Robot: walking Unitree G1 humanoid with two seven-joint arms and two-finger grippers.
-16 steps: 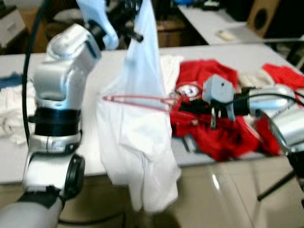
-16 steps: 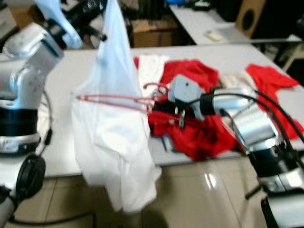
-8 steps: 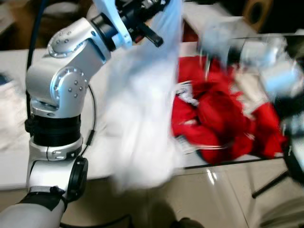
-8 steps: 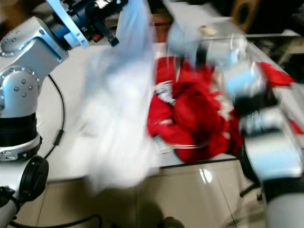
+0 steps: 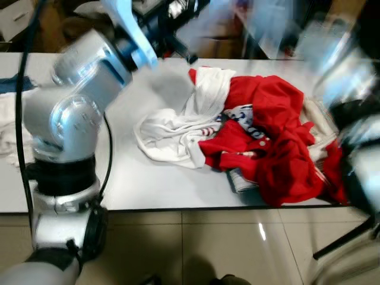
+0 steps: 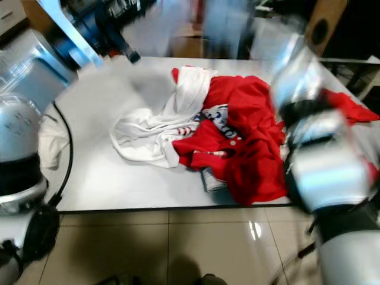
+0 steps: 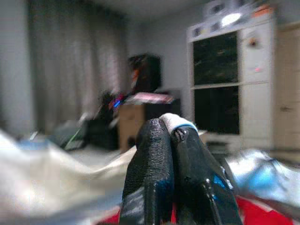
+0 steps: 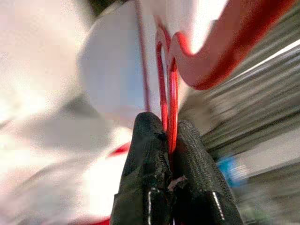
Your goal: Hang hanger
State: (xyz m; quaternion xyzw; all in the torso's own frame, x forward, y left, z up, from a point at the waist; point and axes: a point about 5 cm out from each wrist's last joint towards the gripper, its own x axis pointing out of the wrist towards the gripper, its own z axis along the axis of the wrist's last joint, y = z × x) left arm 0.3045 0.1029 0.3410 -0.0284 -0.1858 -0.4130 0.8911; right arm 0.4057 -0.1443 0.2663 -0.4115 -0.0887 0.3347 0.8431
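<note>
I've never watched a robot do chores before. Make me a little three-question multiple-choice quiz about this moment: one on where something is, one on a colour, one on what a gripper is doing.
1. Where does the pile of clothes lie?
A. on the floor
B. on the white table
C. in a basket

2. What colour is the hanger?
A. red
B. blue
C. black

3. How does the right gripper stand?
A. wide open
B. shut on nothing
C. shut on the hanger

Answers:
1 B, the red and white garments rest on the tabletop in the head views.
2 A, the thin wire and its hook are red in the right wrist view.
3 C, the black fingers pinch the red wire between them.
</note>
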